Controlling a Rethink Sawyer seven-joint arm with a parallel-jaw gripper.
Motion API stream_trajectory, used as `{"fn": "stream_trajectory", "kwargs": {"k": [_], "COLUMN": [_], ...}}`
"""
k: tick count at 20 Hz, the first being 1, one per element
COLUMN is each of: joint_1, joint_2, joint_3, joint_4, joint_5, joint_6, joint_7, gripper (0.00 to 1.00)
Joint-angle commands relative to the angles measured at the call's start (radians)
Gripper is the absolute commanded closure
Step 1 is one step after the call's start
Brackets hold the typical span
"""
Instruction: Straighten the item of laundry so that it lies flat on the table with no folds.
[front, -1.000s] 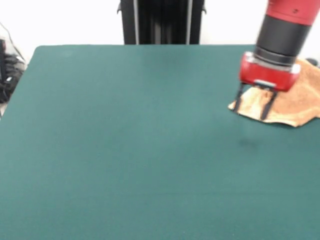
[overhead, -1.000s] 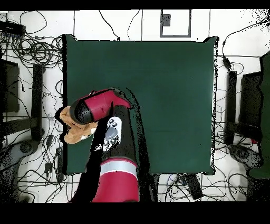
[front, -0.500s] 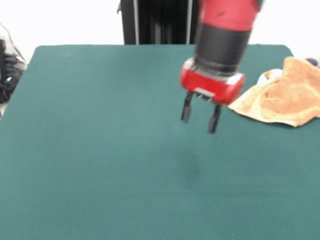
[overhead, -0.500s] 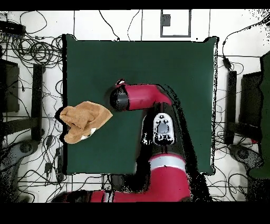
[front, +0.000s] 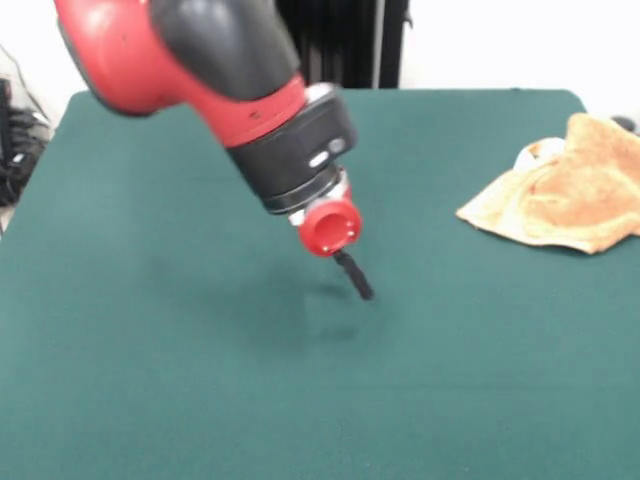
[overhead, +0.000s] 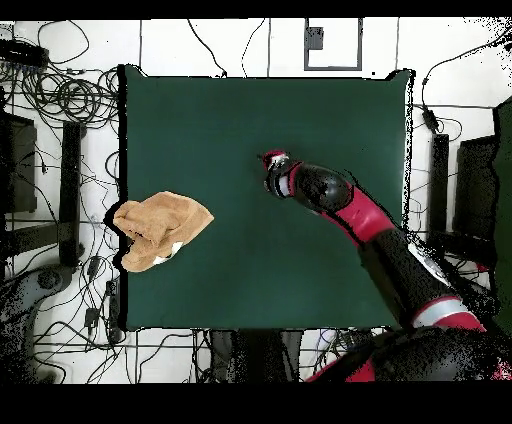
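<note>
So the towel (front: 560, 195) is sitting crumpled over at one side of the table (front: 180, 400), right at the edge: in the front view it's at the right side, toward the far corner, and in the overhead view (overhead: 160, 228) it's at the left edge with a bit of it looking like it hangs past the green cloth. It's definitely not flat. You can see it bunched into a lumpy wedge shape with folds doubled over each other, the fluffy orange-tan side up on top and a paler flat band along the lower edge, plus a small whitish bit poking out at the upper left of the pile in the front view. The arm (overhead: 350, 210) is nowhere near it. It's slanting across the middle of the table, and the end effector (front: 352, 275) is hanging over bare green felt roughly in the centre, well apart from the towel, tilted instead of pointing straight down. From the front you're mostly looking at the round red end cap with one dark finger (front: 355, 278) sticking out below it toward the table, and there's a soft shadow on the felt underneath. I honestly can't tell how far open it is, since only that one finger shows from this angle and the overhead view just shows a small red and white blob at the tip (overhead: 275, 165). It's got nothing in it though, no cloth anywhere near it.
</note>
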Motion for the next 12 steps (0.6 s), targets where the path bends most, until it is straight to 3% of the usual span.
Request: {"fn": "stream_trajectory", "kwargs": {"k": [1, 7, 12], "joint_1": [-0.052, -0.097, -0.107], "joint_2": [0.248, 0.287, 0.216], "joint_3": [0.394, 0.422, 0.419], "joint_4": [0.223, 0.237, 0.317], "joint_5": [0.060, 0.020, -0.013], "joint_6": [0.108, 0.130, 0.045], "joint_7": [-0.153, -0.121, -0.027], "gripper": [0.00, 0.00, 0.00]}}
